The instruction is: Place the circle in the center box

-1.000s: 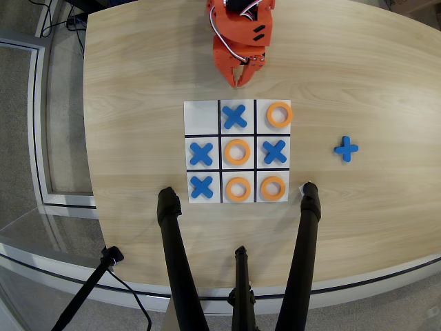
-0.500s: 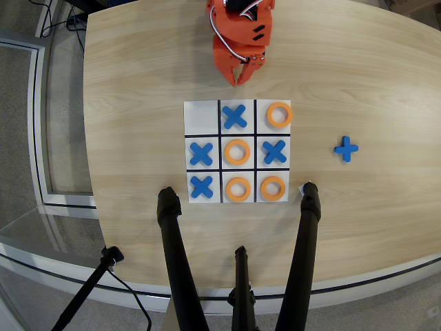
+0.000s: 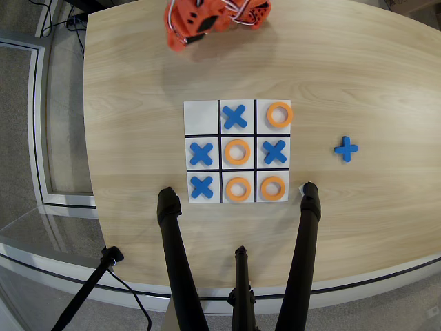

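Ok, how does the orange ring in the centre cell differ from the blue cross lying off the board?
The flat orange ring is round with a hole; the blue cross piece has four arms. The ring sits inside the middle cell of the white grid board, between two blue X pieces; the cross lies alone on the wooden table, right of the board. Both lie flat and look similar in size.

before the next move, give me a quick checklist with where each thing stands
1. Center box filled: ok, an orange ring lies in it.
2. Ring inside the black lines: ok, it looks clear of all four.
3. Other rings and blue X pieces in their own cells: ok.
4. Top-left cell: free.
5. Spare X: off the board, on the table, right side of the overhead view.
6. Gripper state: cannot tell; it sits at the top edge, away from the board.
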